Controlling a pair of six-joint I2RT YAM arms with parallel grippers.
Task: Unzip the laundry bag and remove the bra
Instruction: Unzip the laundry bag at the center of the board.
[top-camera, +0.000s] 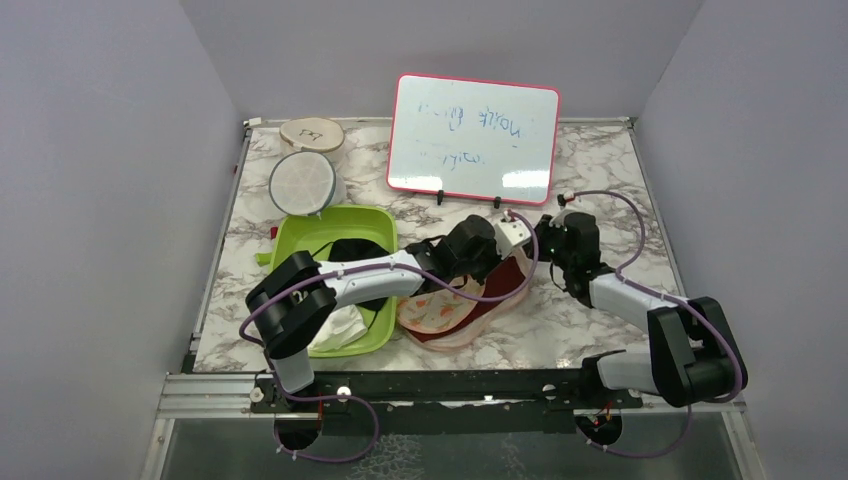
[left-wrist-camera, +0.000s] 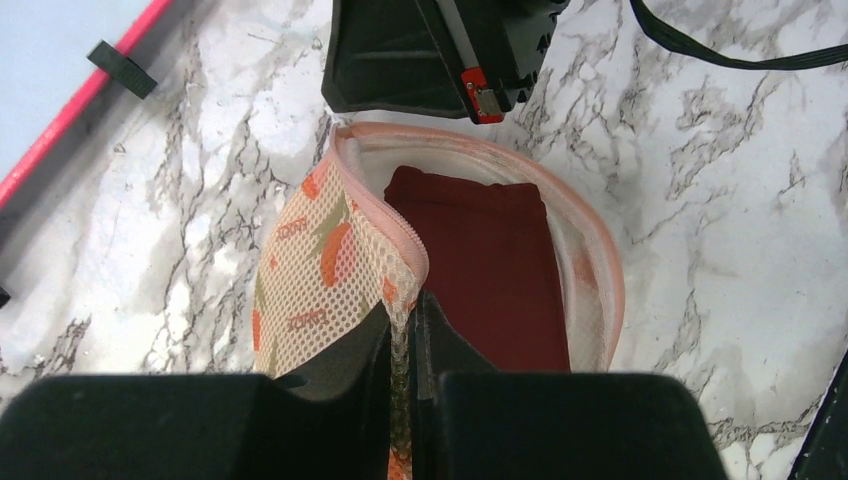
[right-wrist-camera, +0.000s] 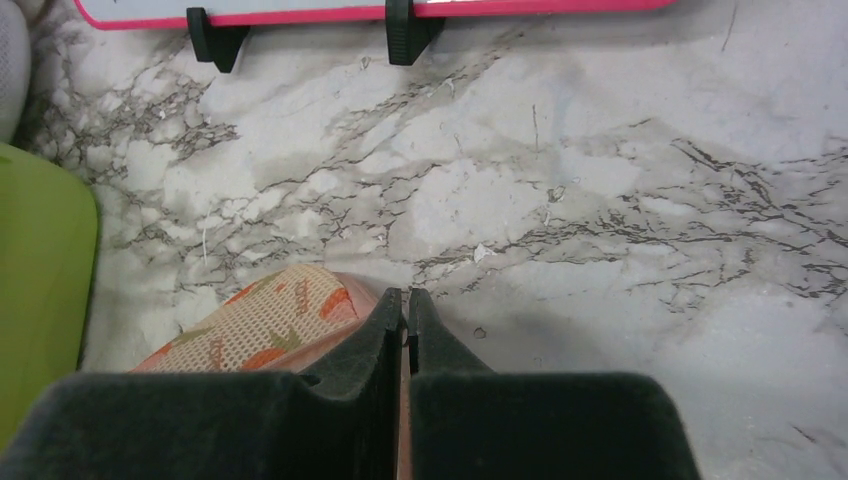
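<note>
The left claw (left-wrist-camera: 403, 308) pinches the raised mesh flap of the laundry bag (left-wrist-camera: 310, 280), the maroon bra (left-wrist-camera: 480, 270) showing inside, while the right claw (right-wrist-camera: 404, 302) pinches the bag's far end on the counter (left-wrist-camera: 720, 200).

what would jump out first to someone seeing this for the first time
The laundry bag lies open in the middle of the marble table, its leaf-printed flap pinched up by the left tool, with the dark maroon bra exposed inside. The right tool is clamped on the bag's far rim. A bright green tub sits to the bag's left, and a pink-framed whiteboard stands at the back.
</note>
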